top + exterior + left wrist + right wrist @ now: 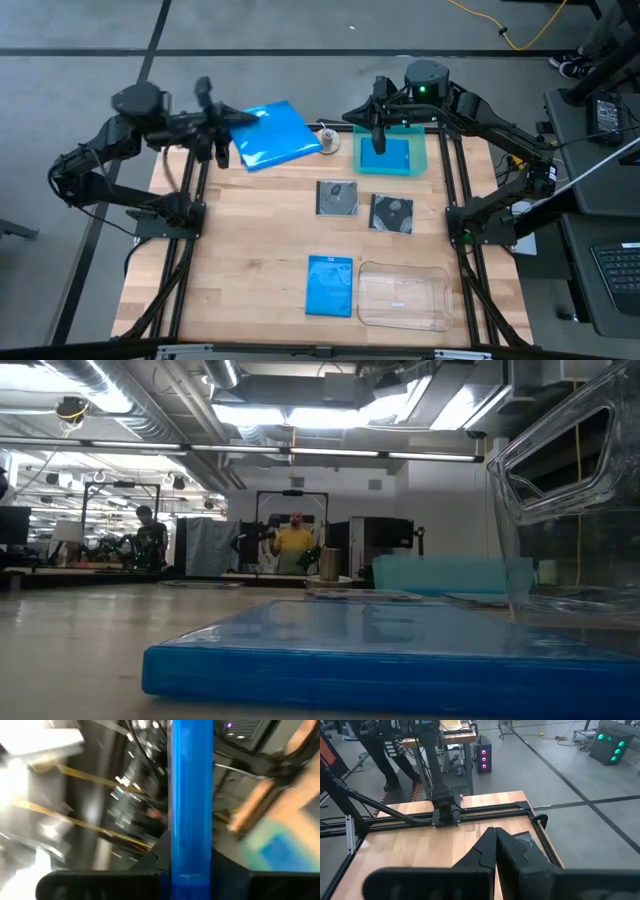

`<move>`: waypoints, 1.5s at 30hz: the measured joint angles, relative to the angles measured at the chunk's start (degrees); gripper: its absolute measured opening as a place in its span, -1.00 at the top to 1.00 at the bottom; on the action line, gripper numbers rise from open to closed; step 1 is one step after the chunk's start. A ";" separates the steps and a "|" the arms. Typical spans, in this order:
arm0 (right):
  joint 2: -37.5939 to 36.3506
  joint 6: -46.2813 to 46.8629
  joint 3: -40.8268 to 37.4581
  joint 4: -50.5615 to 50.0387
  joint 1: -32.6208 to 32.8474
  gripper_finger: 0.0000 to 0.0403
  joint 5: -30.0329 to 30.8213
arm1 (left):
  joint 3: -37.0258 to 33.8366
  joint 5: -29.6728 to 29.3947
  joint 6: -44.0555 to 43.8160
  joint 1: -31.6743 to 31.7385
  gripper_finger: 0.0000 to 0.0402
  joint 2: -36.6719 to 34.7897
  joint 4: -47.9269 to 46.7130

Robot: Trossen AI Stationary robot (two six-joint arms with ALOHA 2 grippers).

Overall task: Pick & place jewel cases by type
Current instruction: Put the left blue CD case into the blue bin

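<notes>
Left wrist view: blue jewel case (191, 805) edge-on between fingers (150, 865).

Teal tray (415, 165), clear tray (404, 297), small cup (328, 140).

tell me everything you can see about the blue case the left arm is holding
The held blue case is a bright blue, glossy plastic rectangle, thin and closed. The left hand is shut on one short edge, holding it off the wood above the table's far side, slightly tilted. In the left wrist view it shows edge-on as a narrow blue band between the dark fingers. Nothing else visibly touches it.
</notes>
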 joint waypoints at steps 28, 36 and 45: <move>0.00 -9.00 0.02 -8.74 -1.65 0.81 2.37 | 0.04 23.75 -105.72 12.77 0.89 0.86 -18.65; 0.56 2.59 0.04 -8.73 -9.38 0.13 -14.84 | -0.44 8.29 -74.78 12.68 0.89 7.58 -33.84; 3.78 7.97 0.09 -7.86 -13.88 -0.48 -21.93 | -11.41 17.02 -69.51 12.72 0.89 12.20 -18.60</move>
